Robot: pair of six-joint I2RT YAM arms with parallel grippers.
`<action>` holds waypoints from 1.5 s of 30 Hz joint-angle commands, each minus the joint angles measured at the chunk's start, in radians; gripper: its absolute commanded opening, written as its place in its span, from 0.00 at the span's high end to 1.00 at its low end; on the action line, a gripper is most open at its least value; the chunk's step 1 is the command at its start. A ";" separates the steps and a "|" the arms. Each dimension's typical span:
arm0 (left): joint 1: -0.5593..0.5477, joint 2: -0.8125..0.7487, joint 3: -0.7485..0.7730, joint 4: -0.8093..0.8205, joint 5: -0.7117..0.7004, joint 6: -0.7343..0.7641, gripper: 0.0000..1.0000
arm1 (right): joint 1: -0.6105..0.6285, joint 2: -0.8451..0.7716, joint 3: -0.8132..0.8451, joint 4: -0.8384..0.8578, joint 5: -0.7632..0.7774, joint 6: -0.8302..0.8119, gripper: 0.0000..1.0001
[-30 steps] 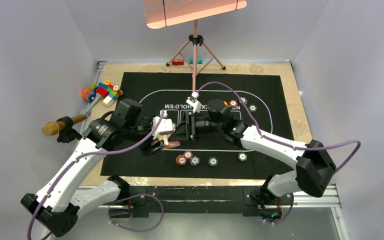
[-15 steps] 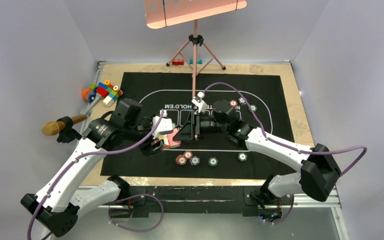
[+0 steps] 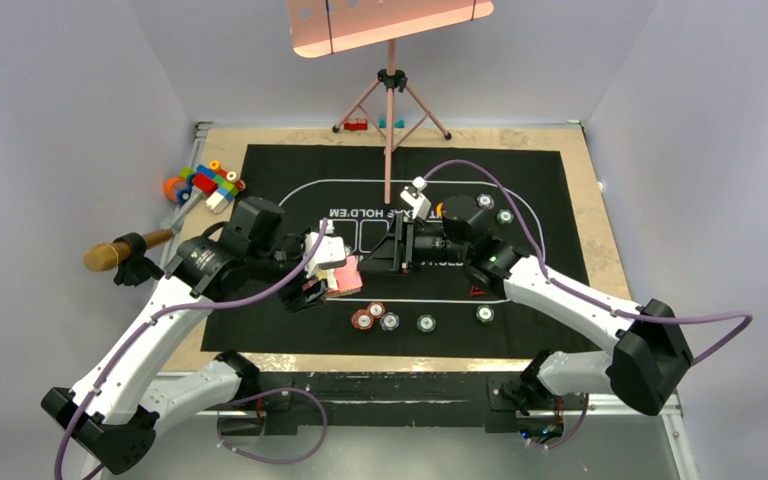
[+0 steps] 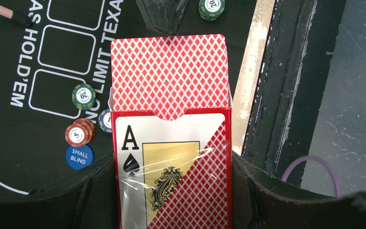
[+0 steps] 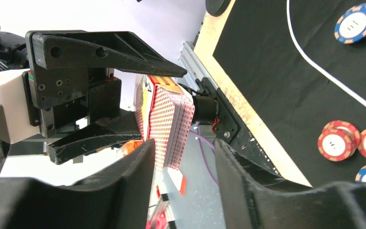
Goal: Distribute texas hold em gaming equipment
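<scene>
Card box (image 4: 171, 157) clamped in L gripper (image 4: 171, 200) | R gripper (image 5: 183, 148) half-open, empty, backs off right | flap (image 4: 169, 71) up, nothing dealt yet

The left arm (image 3: 150, 340) and right arm (image 3: 570, 300) have white shells and black joints. 1 purple cable (image 3: 700, 325) loops along each. Small green bits show behind the left claw. Both claws are black, angular, with small screw holes. A white block (image 3: 328, 250) sits behind the left claw (image 3: 322, 287).
</scene>
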 commanded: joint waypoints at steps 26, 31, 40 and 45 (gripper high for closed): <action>-0.003 0.003 0.059 0.064 0.035 -0.007 0.87 | 0.043 0.029 0.040 -0.056 0.029 -0.018 0.59; -0.002 -0.002 0.059 0.063 0.034 -0.008 0.87 | 0.040 0.019 0.033 -0.055 0.029 -0.018 0.64; -0.002 -0.016 0.040 0.065 0.034 -0.005 0.88 | -0.002 -0.044 0.036 -0.087 0.026 -0.015 0.78; -0.003 -0.021 0.038 0.065 0.034 -0.005 0.88 | -0.018 -0.067 0.052 -0.113 0.022 -0.025 0.85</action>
